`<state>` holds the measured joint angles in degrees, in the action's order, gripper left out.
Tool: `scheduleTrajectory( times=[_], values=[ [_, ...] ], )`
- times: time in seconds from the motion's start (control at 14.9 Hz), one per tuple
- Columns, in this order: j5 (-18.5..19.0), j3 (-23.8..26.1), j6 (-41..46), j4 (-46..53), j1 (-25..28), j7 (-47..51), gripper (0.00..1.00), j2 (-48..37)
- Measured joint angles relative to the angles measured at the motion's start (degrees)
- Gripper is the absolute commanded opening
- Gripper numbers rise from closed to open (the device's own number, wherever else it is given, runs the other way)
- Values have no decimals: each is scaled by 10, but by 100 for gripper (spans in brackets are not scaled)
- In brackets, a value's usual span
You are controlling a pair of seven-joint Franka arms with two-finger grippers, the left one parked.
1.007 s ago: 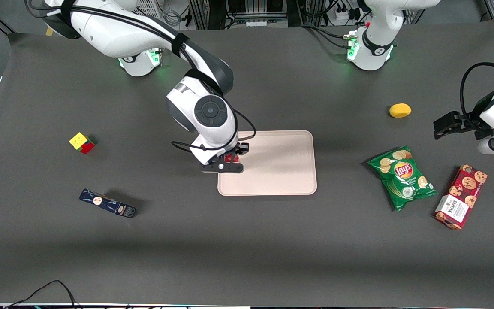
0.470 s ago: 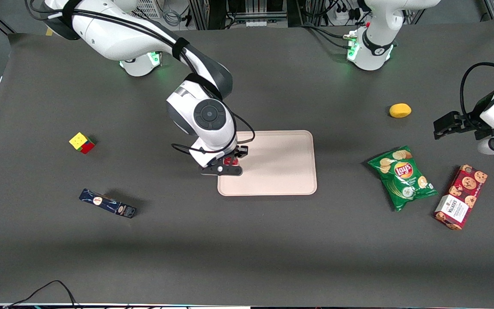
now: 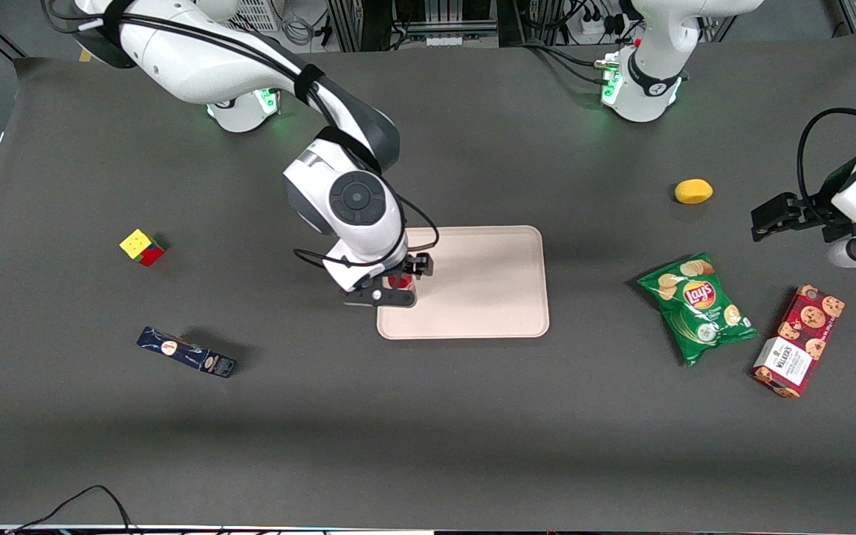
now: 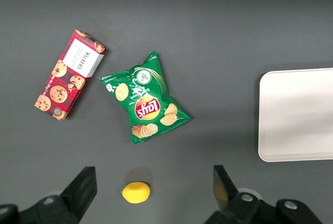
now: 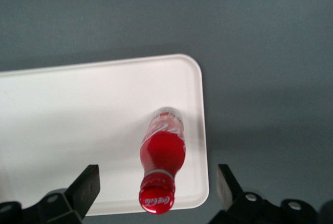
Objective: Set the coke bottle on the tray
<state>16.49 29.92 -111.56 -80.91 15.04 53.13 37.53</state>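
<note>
On the tray (image 5: 78, 130), close to its edge at the working arm's end, I see the coke bottle (image 5: 162, 156) standing upright, its red cap (image 5: 156, 200) pointing toward the wrist camera and its clear base resting on the pale surface. My gripper (image 5: 156, 193) hangs directly above the bottle, and its two fingers (image 5: 86, 185) are spread wide apart, one on each side, well clear of the bottle, so nothing is gripped. From the front view only a small red part of the bottle (image 3: 399, 280) shows between the black parts of the gripper (image 3: 397, 286), near the centre of the frame, over the tray's (image 3: 487, 290) edge. Toward the working arm's end of the table I see a Rubik's cube (image 3: 142, 247) and, nearer to the front camera, a dark blue oblong box (image 3: 186, 351). Toward the parked arm's end lie a green chips bag (image 3: 696, 306), a red cookie box (image 3: 798, 340) and a yellow lemon (image 3: 693, 191).
</note>
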Motion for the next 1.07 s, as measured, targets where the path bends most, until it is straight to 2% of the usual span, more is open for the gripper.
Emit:
scheduleTrajectory(
  times=[0.2, 0.4, 0.6, 0.74, 0.94, 1.07],
  values=[
    [-13, 3, 29, 10, -48, -9, 100, -50],
    [-33, 5, 63, -4, -115, -72, 100, -127],
    [-78, -4, 53, -66, -180, -157, 100, -212],
    [-116, -47, 47, -118, -194, -223, 100, -271],
    [-186, -136, 37, -204, -200, -330, 100, -365],
    [-200, -169, 45, -248, -207, -366, 100, -420]
  ],
)
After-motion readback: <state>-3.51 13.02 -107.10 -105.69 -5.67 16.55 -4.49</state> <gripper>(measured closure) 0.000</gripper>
